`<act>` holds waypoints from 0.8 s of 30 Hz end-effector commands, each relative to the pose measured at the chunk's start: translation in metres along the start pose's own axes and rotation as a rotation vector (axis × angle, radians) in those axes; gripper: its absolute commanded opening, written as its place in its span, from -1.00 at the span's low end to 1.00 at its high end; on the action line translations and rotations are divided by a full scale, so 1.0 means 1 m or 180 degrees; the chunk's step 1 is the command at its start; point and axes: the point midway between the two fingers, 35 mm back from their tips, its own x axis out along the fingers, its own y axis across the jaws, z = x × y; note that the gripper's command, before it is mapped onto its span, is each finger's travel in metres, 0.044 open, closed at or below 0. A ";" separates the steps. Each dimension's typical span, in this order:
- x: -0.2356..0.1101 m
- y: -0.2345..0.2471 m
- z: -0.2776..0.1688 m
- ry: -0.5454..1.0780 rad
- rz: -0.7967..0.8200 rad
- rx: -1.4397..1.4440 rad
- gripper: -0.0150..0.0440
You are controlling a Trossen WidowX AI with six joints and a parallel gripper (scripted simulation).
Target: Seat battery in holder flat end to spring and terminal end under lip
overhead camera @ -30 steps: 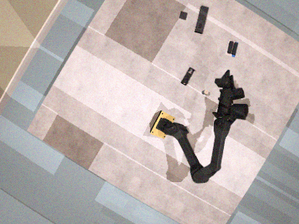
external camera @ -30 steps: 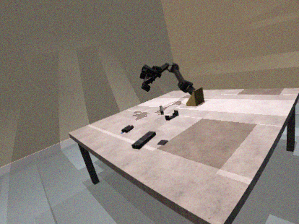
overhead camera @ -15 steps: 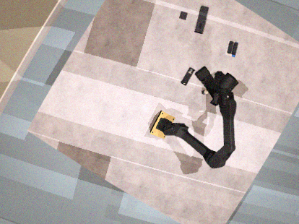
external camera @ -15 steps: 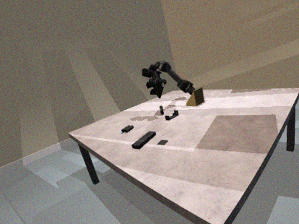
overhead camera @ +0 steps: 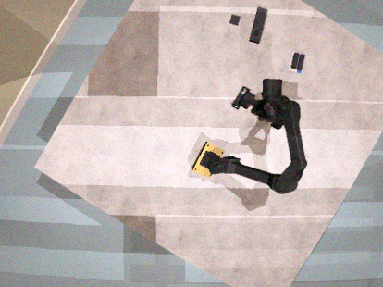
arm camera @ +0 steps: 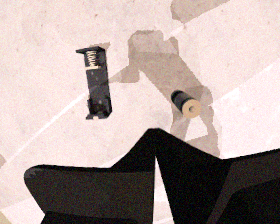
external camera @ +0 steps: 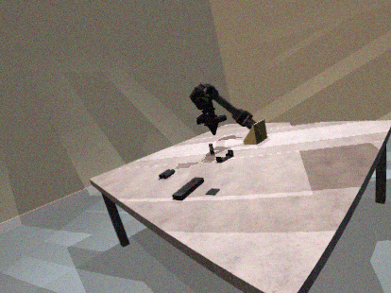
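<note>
Black gripper (arm camera: 155,160) clenched on nothing, hovering above table (arm camera: 38,22). Just beyond the tips, right: battery (arm camera: 185,103) standing loose, not picked up; farther, left: holder (arm camera: 96,81) w/ spring, unfilled. Nothing done yet — grasp, seating, release all left.
</note>
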 end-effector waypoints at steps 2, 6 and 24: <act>-0.004 -0.003 0.001 0.0014 -0.0125 -0.0049 -0.49; 0.016 -0.003 0.003 0.0012 -0.0114 -0.0050 -0.49; 0.076 -0.014 0.002 0.0011 -0.0130 -0.0046 -0.49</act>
